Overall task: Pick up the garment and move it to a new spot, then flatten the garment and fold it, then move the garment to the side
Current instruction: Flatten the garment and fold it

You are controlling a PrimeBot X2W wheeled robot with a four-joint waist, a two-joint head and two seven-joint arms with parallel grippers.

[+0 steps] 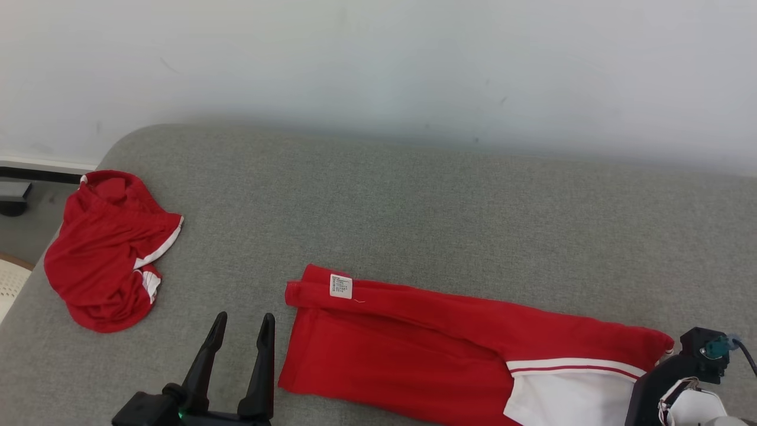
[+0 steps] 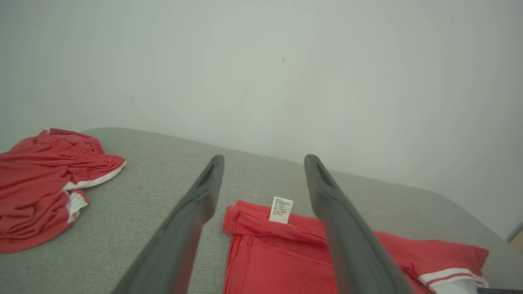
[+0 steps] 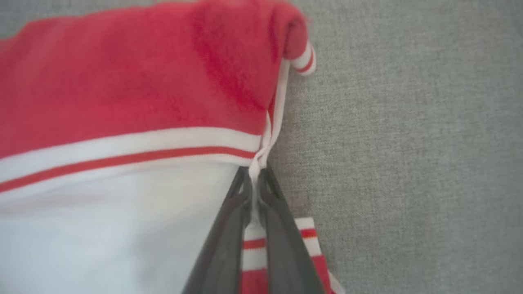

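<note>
The garment (image 1: 402, 349) (image 2: 278, 261) (image 3: 143, 81) is seen spread across the near part of a grey cushion (image 1: 414, 201) (image 2: 135, 204) (image 3: 408, 163). It is red, with a white panel and a white band with a thin red stripe at its right end. A white label (image 1: 340, 286) (image 2: 281, 210) is sewn near its far left corner, where the red edge is turned over in a narrow fold. The cloth lies mostly flat, with a long diagonal crease across the middle.

The right gripper (image 3: 255, 171) is found at the garment's right end. Its two dark fingers are pressed together on a thin white edge of the cloth, which is pinched between the tips and drawn up into a taut strip. Under the fingers, another bit of striped red and white band is seen on the cushion.

The left gripper (image 1: 241, 325) (image 2: 263, 158) is held with its fingers well apart and nothing between them. In the head view it is placed just beside the garment's left edge, apart from the cloth. Its fingertips are held clear above the cushion. In the left wrist view, part of the garment is covered by one of its fingers.

A second red garment (image 1: 100, 260) (image 2: 32, 192), with white trim, is left crumpled at the cushion's far left edge, well apart from the first. A pale wall (image 1: 378, 59) is seen behind the cushion. A strip of floor (image 1: 29, 231) is seen past the cushion's left end.
</note>
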